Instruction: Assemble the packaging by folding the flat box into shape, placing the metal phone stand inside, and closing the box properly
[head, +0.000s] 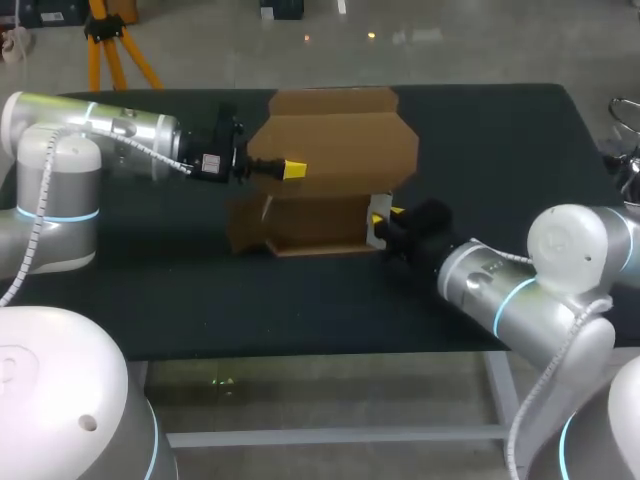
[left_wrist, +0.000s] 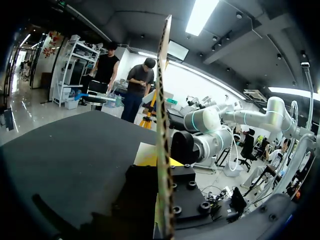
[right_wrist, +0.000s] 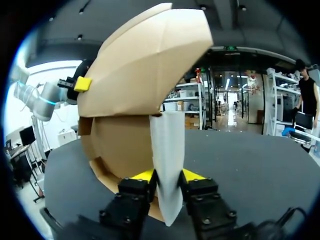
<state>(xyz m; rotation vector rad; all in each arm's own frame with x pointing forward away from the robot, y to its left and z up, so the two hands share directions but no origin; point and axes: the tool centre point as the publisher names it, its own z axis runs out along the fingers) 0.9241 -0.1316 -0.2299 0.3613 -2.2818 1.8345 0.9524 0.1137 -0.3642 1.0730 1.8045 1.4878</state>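
In the head view the brown cardboard box (head: 318, 222) stands half-formed in the middle of the dark worktop (head: 480, 150). Its lower part is open toward the camera, and a broad upper flap (head: 340, 145) with clipped corners rises above it. The left arm comes in from the left, and the left claw (head: 287, 170) pinches that flap near its left edge, with one yellow tip lying flat on the front face. The right arm comes in from the lower right. The right claw (head: 385, 218) sits at the box's right end, part open around a pale flap (head: 377, 230) that stands upright there. In the left wrist view the upper flap (left_wrist: 162, 100) shows edge-on as a thin corrugated strip running straight up from between the left claw's (left_wrist: 162, 170) fingers. The fingers sit tight against it from both sides, with a bit of yellow showing on one side. In the right wrist view the pale flap (right_wrist: 169, 150) stands upright between the right claw's (right_wrist: 168, 176) two yellow tips. Both tips stand part open around it. Behind it the box's brown wall (right_wrist: 120, 145) curves round, and the upper flap (right_wrist: 150, 60) bulges overhead. The left claw (right_wrist: 82, 83) is seen gripping that flap's far edge.
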